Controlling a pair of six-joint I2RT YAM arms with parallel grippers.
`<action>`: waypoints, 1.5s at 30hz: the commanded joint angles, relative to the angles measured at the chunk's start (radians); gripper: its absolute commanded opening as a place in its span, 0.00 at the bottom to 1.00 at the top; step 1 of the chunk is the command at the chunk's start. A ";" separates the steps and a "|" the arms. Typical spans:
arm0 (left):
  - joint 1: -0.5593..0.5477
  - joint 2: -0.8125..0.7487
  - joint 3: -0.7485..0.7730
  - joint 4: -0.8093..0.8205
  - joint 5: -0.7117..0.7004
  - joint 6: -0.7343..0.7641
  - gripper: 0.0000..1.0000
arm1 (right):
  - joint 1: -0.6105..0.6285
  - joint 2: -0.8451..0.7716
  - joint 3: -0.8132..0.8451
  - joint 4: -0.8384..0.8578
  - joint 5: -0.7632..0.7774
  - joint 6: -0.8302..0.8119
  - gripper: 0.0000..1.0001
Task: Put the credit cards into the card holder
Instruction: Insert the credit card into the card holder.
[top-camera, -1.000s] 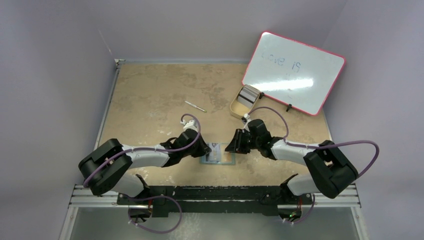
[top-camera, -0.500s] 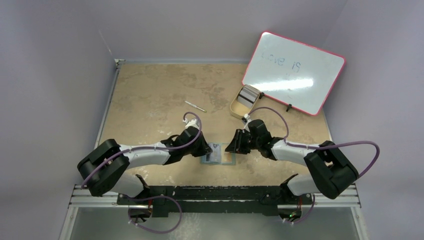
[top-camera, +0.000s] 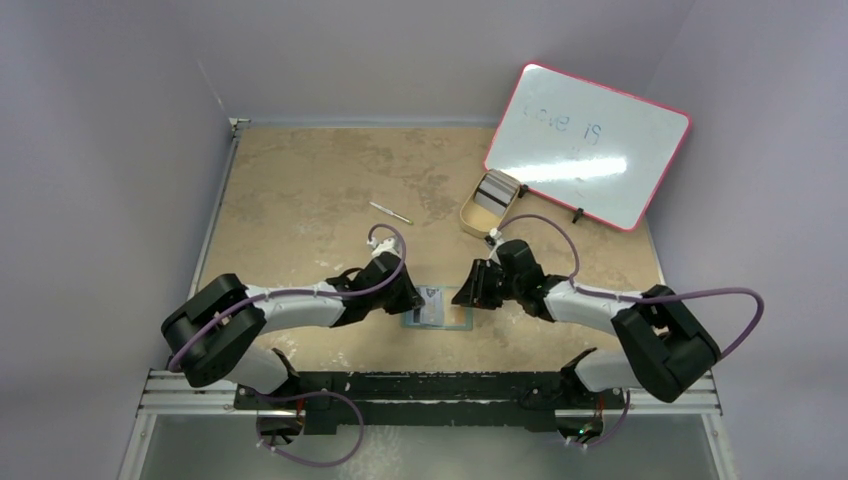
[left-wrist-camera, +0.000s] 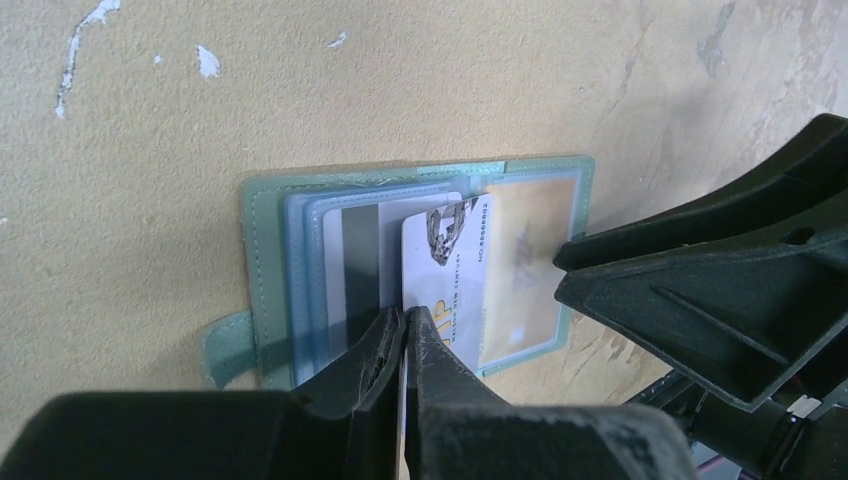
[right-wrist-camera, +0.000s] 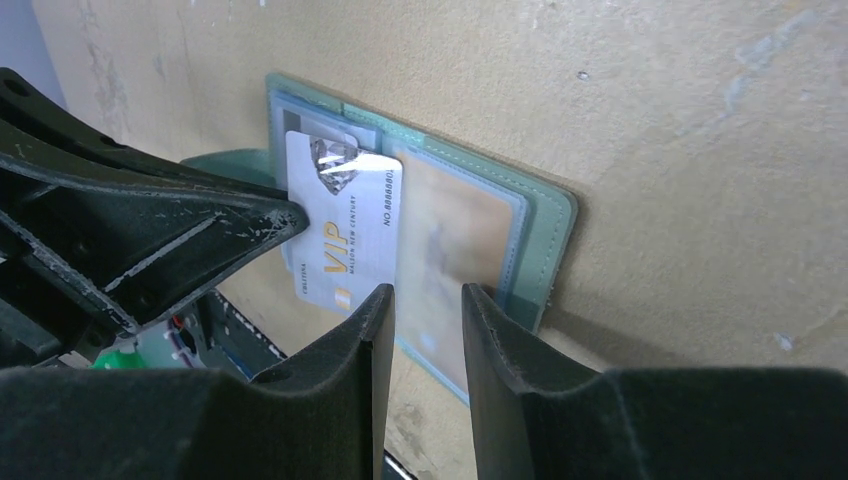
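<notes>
The card holder (top-camera: 447, 310) lies open on the table between my two grippers, its green rim (left-wrist-camera: 262, 262) and pale clear pockets (right-wrist-camera: 455, 235) facing up. My left gripper (left-wrist-camera: 405, 318) is shut on the near edge of a white credit card (left-wrist-camera: 447, 268) marked VIP, which lies over the holder's middle fold (right-wrist-camera: 345, 232). A dark-banded card (left-wrist-camera: 358, 262) sits in a left pocket. My right gripper (right-wrist-camera: 426, 298) stands open over the holder's right page, with nothing between its fingers. More credit cards (top-camera: 492, 192) are stacked in a beige tray.
The beige tray (top-camera: 472, 217) stands at the back right, beside a pink-edged whiteboard (top-camera: 585, 145) that leans over the table's edge. A thin pen (top-camera: 390, 212) lies behind the left arm. In the top view both grippers (top-camera: 412, 298) (top-camera: 470, 292) meet at the holder.
My left gripper has barely moved and still holds the white card over the holder. The right gripper has barely shifted and keeps the same opening.
</notes>
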 joint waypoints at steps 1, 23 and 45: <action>-0.005 -0.004 0.046 -0.095 -0.041 -0.019 0.00 | 0.007 -0.064 0.037 -0.122 0.094 -0.014 0.33; -0.005 0.047 0.083 -0.080 0.049 -0.031 0.00 | 0.028 -0.029 0.017 -0.113 0.146 -0.024 0.29; -0.006 0.059 0.027 0.036 -0.030 -0.095 0.00 | 0.039 -0.023 -0.011 -0.085 0.138 -0.009 0.18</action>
